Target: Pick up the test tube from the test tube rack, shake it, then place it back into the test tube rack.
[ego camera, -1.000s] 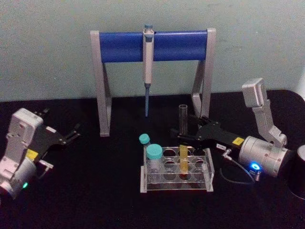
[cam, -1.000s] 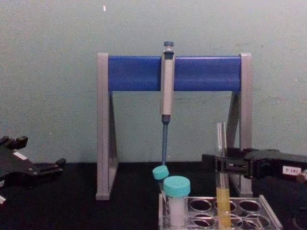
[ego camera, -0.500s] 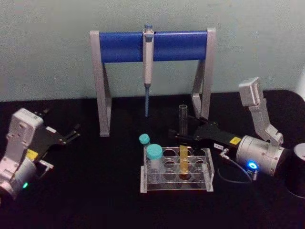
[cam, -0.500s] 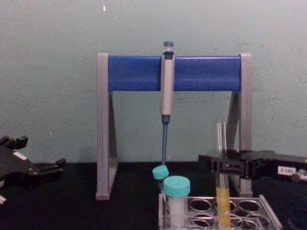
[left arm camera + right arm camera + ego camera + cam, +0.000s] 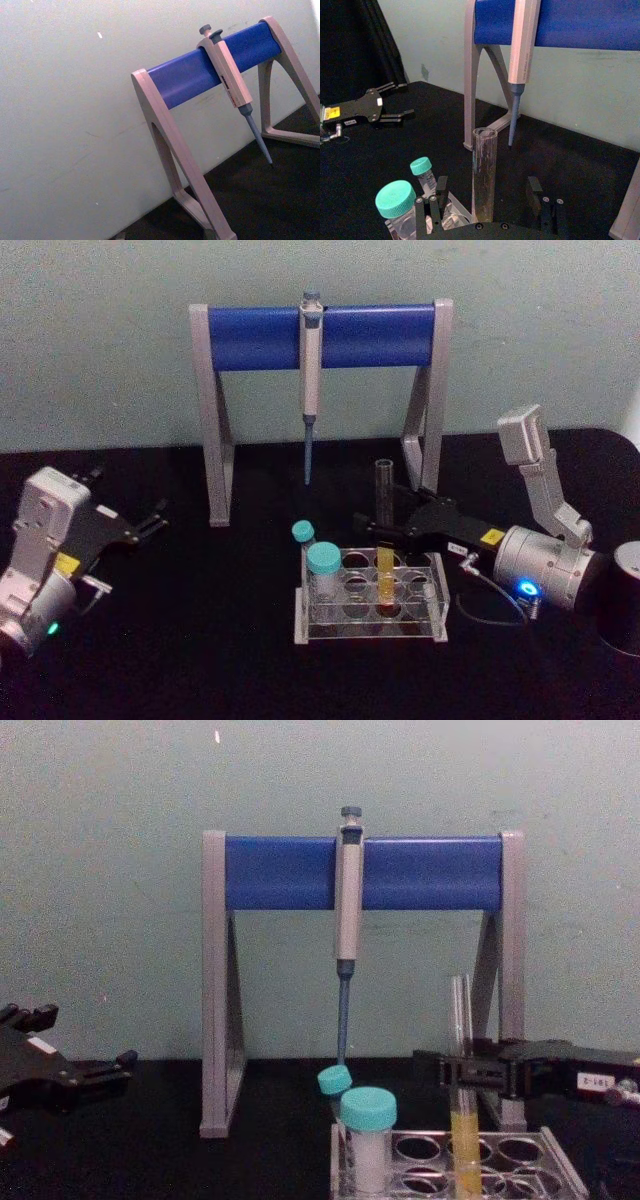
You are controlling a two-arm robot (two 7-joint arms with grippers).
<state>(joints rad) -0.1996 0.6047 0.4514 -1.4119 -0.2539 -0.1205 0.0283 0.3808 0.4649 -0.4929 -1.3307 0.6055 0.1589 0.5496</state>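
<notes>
Step in hand: grasping the test tube (image 5: pixel 383 492) for the lift. The tube stands upright in a back-row hole of the test tube rack (image 5: pixel 350 632), yellow liquid in its lower part, open top. The right gripper (image 5: pixel 385 527) reaches in from the right at mid-height of the tube, above the rack's top plate. In the right wrist view the jaws are apart, one on each side of the glass with gaps showing; nothing is clamped. The left gripper (image 5: pixel 150 520) is parked far left over the black surface (image 5: pixel 200 660), jaws apart, idle.

To do it well:
- Centre the tube between the jaws before closing, so neither pad pushes it sideways in the hole.
- Close gently. It is thin glass and probably slippery, so grip firmly without crushing.
- Keep the grip on the clear part above the liquid.
- Lift straight up until the round bottom clears the plate.
- Watch the capped vial (image 5: pixel 324 570) at the rack's left end, and the pipette (image 5: pixel 310 370) hanging from the blue stand (image 5: pixel 250 337) behind.
- There is no cap, so a hard shake risks a spill.
</notes>
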